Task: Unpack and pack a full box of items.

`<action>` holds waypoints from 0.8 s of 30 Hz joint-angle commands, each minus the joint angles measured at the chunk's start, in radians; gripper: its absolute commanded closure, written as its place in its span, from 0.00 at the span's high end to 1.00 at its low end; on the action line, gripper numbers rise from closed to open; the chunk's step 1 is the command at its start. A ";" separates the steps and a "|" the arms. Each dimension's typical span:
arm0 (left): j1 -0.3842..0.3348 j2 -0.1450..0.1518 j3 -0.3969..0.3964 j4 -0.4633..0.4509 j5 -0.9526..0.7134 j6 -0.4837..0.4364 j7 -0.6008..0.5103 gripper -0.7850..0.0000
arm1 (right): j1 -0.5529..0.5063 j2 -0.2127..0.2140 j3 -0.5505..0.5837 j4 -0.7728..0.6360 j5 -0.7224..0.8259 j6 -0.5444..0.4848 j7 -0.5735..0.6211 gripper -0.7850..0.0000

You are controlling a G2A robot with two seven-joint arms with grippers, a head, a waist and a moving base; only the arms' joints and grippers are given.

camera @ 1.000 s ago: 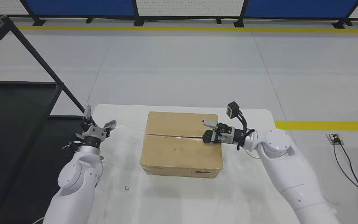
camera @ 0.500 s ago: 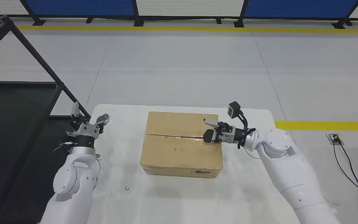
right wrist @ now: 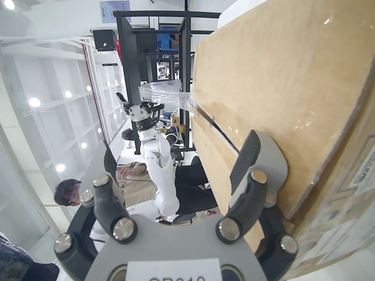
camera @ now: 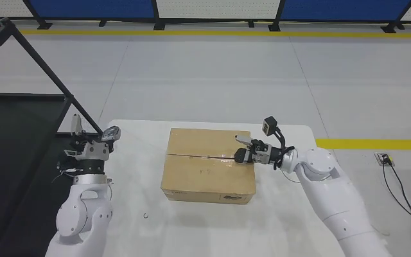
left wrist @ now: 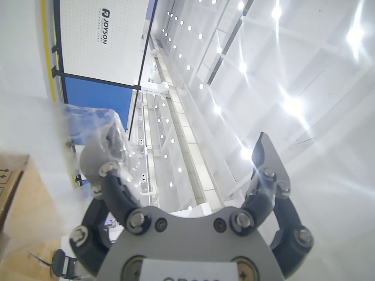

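Observation:
A brown cardboard box (camera: 209,166) sits closed in the middle of the white table (camera: 289,212), its top seam (right wrist: 216,127) showing as a dark slit. My right gripper (camera: 243,146) is open at the box's right top edge, one finger (right wrist: 249,159) lying on the lid beside the seam. My left gripper (camera: 90,138) is open, held up off the table's left edge, well away from the box. A strip of clear tape (right wrist: 164,96) runs from the seam's far end to that left gripper (right wrist: 140,108). The tape (left wrist: 96,130) clings, crumpled, to one finger (left wrist: 114,162).
A black metal frame (camera: 38,83) stands just beyond the table's left edge, close to the left arm. A small ring-like scrap (camera: 146,215) lies on the table in front of the box's left corner. Bare table lies in front of the box.
My left gripper has drawn away from the box to the left and outward, stretching the clear tape with it. The right gripper has stayed at the box's edge.

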State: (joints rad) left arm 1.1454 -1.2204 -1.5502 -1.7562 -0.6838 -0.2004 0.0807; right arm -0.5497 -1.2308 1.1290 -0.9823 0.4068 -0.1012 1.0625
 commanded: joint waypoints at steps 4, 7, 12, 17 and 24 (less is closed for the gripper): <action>0.018 -0.005 0.013 -0.045 0.060 -0.020 0.013 1.00 | -0.002 0.002 0.005 -0.001 0.001 -0.001 0.002 1.00; 0.021 -0.008 0.024 -0.073 0.079 -0.022 0.017 1.00 | -0.007 0.005 0.013 -0.004 0.005 -0.005 0.002 1.00; 0.017 -0.014 0.043 -0.116 0.113 -0.020 0.017 1.00 | -0.014 0.010 0.024 -0.011 0.005 -0.001 0.003 1.00; -0.005 -0.019 0.066 -0.138 0.145 0.006 0.018 1.00 | -0.024 0.013 0.031 -0.027 0.006 0.003 0.002 1.00; -0.042 -0.026 0.105 -0.157 0.177 0.051 0.001 1.00 | -0.036 0.018 0.042 -0.037 0.011 0.006 -0.005 1.00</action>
State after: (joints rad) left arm 1.1071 -1.2455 -1.4523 -1.9112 -0.5111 -0.1572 0.0852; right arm -0.5838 -1.2133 1.1685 -1.0187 0.4155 -0.0938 1.0597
